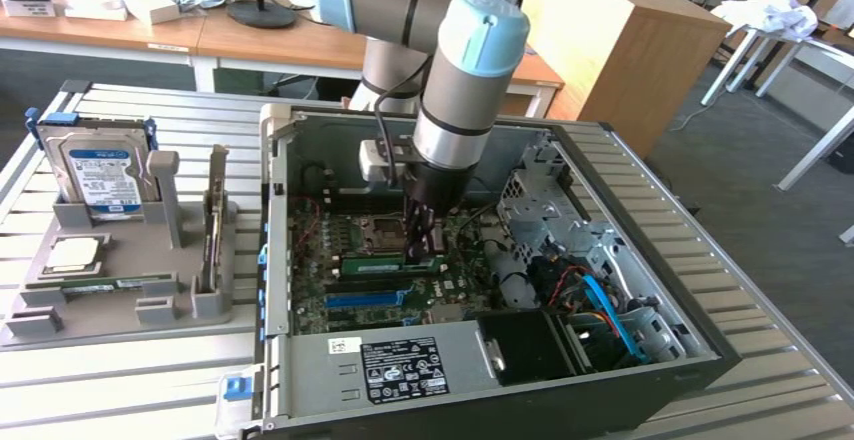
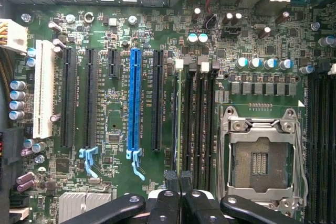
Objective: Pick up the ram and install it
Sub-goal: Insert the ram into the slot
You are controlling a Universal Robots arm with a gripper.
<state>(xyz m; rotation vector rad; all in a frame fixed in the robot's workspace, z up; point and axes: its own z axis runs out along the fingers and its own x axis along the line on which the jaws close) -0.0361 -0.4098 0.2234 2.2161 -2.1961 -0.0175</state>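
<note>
The hand [image 1: 424, 250] is reaching straight down into the open computer case [image 1: 274, 210] and hovering low over the motherboard [image 1: 340, 310]. In the wrist view the hand [image 2: 178, 178] is showing its two black fingertips [image 2: 170, 178] drawn in narrow, almost meeting, and they are pinching the thin top edge of the ram [image 2: 178, 119]. The ram is standing on edge in the memory slot nearest the long black expansion slots, running away from the fingertips as a fine green line, and the hand is gripping it at one end. That slot is lying between the blue slot [image 2: 134, 98] and the empty processor socket [image 2: 260, 158].

In the exterior view the ram [image 1: 380, 261] is stretching from the fingertips toward the exterior view's left, just below the socket [image 1: 376, 228]. The case is resting on the slatted tabletop [image 1: 120, 380]. A grey holder [image 1: 120, 310] is sitting well apart, on the exterior view's left, carrying a blue-labelled hard drive [image 1: 100, 175].
</note>
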